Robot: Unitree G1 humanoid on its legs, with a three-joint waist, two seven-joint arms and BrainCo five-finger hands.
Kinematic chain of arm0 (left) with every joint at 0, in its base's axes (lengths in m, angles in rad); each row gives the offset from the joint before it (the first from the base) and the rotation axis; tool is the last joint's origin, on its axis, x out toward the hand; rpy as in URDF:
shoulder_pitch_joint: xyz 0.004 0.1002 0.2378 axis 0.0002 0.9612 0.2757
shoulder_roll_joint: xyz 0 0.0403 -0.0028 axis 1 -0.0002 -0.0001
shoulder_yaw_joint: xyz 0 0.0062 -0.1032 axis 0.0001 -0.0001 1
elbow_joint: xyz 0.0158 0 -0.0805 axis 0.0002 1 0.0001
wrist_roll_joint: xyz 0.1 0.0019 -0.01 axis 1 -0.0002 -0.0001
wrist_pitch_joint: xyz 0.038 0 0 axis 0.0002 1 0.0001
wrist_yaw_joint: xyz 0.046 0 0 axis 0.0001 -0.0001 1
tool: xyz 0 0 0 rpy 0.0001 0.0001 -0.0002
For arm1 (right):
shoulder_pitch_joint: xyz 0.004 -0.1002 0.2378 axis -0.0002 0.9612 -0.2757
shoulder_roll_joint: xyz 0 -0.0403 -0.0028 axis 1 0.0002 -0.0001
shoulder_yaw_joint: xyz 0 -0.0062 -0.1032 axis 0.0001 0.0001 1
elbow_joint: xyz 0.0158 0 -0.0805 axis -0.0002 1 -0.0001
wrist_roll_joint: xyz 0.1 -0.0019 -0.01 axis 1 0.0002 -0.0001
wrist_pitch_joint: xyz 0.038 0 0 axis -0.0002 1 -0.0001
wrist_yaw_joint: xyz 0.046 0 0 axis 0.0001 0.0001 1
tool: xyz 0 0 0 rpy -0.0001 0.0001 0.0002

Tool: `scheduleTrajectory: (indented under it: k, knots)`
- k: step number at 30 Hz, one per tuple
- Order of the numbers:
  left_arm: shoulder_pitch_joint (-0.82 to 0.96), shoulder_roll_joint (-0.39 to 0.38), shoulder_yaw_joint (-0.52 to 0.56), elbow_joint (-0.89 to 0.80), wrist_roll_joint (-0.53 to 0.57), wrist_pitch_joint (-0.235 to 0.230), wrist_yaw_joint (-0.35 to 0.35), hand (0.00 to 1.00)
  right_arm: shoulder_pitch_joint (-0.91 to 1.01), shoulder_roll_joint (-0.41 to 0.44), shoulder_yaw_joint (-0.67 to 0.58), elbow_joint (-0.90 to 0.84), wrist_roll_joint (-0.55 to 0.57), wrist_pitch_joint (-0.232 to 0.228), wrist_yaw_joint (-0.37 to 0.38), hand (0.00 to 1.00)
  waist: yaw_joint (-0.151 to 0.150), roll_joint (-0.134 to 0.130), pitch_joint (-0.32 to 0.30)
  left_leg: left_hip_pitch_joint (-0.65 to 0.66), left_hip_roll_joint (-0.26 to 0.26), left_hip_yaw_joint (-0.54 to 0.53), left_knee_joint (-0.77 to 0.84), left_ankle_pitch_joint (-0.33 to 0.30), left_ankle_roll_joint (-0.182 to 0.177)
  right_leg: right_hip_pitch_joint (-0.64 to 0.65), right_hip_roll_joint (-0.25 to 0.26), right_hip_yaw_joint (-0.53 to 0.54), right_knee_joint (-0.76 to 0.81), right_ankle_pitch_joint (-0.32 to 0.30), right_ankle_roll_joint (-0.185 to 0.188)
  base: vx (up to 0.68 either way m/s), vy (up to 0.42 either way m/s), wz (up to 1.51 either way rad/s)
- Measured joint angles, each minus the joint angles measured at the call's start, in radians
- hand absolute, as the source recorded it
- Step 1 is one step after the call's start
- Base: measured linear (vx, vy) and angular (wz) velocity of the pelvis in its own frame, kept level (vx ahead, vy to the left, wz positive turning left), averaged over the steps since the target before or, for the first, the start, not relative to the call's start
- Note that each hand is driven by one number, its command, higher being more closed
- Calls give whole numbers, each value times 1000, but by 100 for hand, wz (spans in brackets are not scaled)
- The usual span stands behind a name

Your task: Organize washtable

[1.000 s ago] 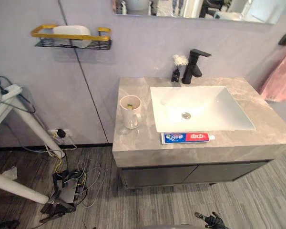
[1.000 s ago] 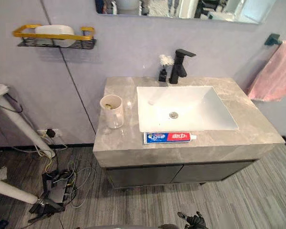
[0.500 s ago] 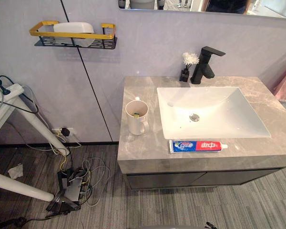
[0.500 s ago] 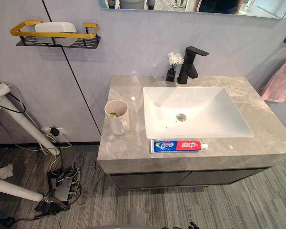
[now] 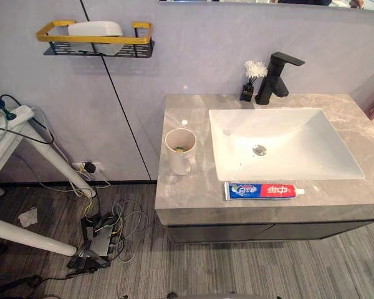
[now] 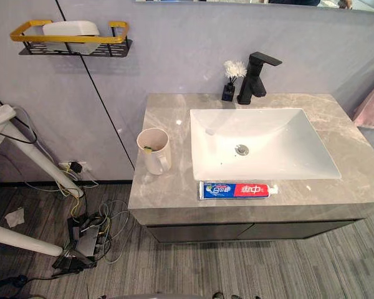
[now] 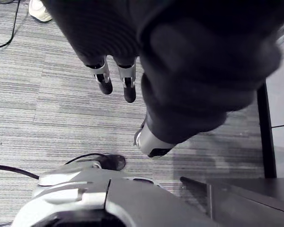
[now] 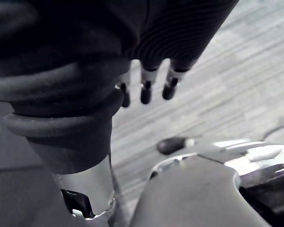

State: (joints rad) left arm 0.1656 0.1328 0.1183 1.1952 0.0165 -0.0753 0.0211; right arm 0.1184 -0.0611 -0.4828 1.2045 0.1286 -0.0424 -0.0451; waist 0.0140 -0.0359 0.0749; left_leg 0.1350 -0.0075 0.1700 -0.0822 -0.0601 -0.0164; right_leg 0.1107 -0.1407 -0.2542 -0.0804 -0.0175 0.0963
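Left eye view shows the red-and-blue toothpaste tube (image 5: 263,190) lying on the grey marble counter (image 5: 187,198) near the cream ceramic mug (image 5: 180,151). The left hand (image 7: 128,84) and right hand (image 8: 146,88) hang relaxed, empty. Tidying looks unstarted; next, a reach for the tube.

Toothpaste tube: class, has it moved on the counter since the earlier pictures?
No. The toothpaste tube still lies just in front of the sink; only the camera shifted.

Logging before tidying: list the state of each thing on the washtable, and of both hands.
sink: empty
faucet: no water running
cup: upright, left of the sink, something small inside
toothpaste tube: lying flat at the front edge of the counter
left hand: open, empty
right hand: open, empty
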Motion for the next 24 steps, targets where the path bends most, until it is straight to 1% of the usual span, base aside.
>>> scheduleTrajectory:
  k: [1,2,3,6,8,10,11,12,13,14,16,17,18,20,23,24]
  knots:
    - [0,1,8,3,0,1,-1,0,-3,-4,-72,-2,38,-2,-1,0,1,-3,2,-1,0,3,18,-11,-1,2,-1,11,0,1,1,-20,-15,-20]
    - [0,1,12,5,-1,1,-2,0,-3,-10,-104,-2,55,-4,0,0,1,-4,2,-1,0,6,27,-17,-2,4,-2,14,0,2,1,-29,-21,-24]
    - [0,1,32,10,-1,0,-8,0,-5,-31,-191,-2,89,-9,-2,0,0,-6,3,-3,1,10,49,-34,1,7,-3,20,0,3,1,-38,-19,-21]
    - [3,-2,90,14,-5,1,-23,0,-19,-93,-364,-5,153,-19,-13,0,-1,-10,1,-12,1,20,64,-43,3,-5,-5,35,1,8,7,-61,-19,-16]
    - [5,-2,106,14,-5,1,-23,0,-30,-132,-434,-14,184,-20,-21,0,-3,-10,-2,-20,2,20,66,-43,3,-16,-5,38,6,9,7,-65,-28,-6]
    - [12,-6,134,14,-5,1,-22,0,-47,-197,-487,-69,215,-23,-39,0,-7,-14,-8,-27,2,20,71,-43,3,-26,-5,43,12,10,7,-63,-35,-5]
    - [12,-6,138,14,-5,1,-22,0,-49,-203,-488,-81,215,-23,-40,0,-7,-13,-8,-29,2,20,73,-43,3,-27,-5,44,12,11,7,-44,-25,-3]
    - [12,-9,153,14,-6,1,-23,0,-59,-229,-487,-130,215,-24,-46,0,-13,-14,-8,-36,2,20,80,-43,3,-30,-5,48,11,14,6,-46,-23,-2]
    - [19,-11,160,14,-7,1,-22,0,-73,-250,-481,-202,215,-24,-56,0,-26,-18,-10,-44,3,19,85,-43,3,-36,-5,54,11,16,5,-58,-28,-3]
    - [25,-12,160,14,-7,1,-22,0,-80,-262,-473,-250,213,-26,-66,0,-31,-20,-17,-53,3,19,87,-43,3,-46,-5,57,11,18,5,-42,-25,-11]
    - [33,-16,160,14,-7,1,-23,0,-95,-309,-410,-435,196,-30,-97,0,-37,-12,-29,-65,3,16,97,-43,3,-60,-4,67,11,25,1,-41,-32,-16]
    - [34,-19,159,12,-7,1,-23,0,-100,-343,-376,-534,174,-35,-112,0,-41,-8,-36,-72,3,7,100,-43,3,-66,-4,67,12,27,1,-36,-33,-5]
    - [34,-20,159,12,-7,1,-22,0,-109,-360,-360,-572,165,-42,-122,0,-44,-7,-36,-72,3,1,100,-43,3,-65,-4,67,12,28,1,-33,-36,4]
    - [36,-17,149,9,-8,1,-22,0,-159,-403,-303,-706,104,-70,-163,0,-52,-12,-40,-72,6,-13,101,-43,3,-65,0,65,15,28,0,-43,-38,6]
    - [45,-16,142,-7,-10,0,-22,0,-192,-431,-229,-830,44,-72,-173,0,-51,-16,-44,-76,6,-25,105,-43,3,-67,-1,62,19,28,0,-39,-26,6]
    - [51,-12,121,-19,-16,-1,-22,0,-204,-432,-181,-913,0,-73,-171,0,-51,-20,-52,-89,6,-29,111,-43,3,-76,-2,60,23,28,0,-36,-14,6]
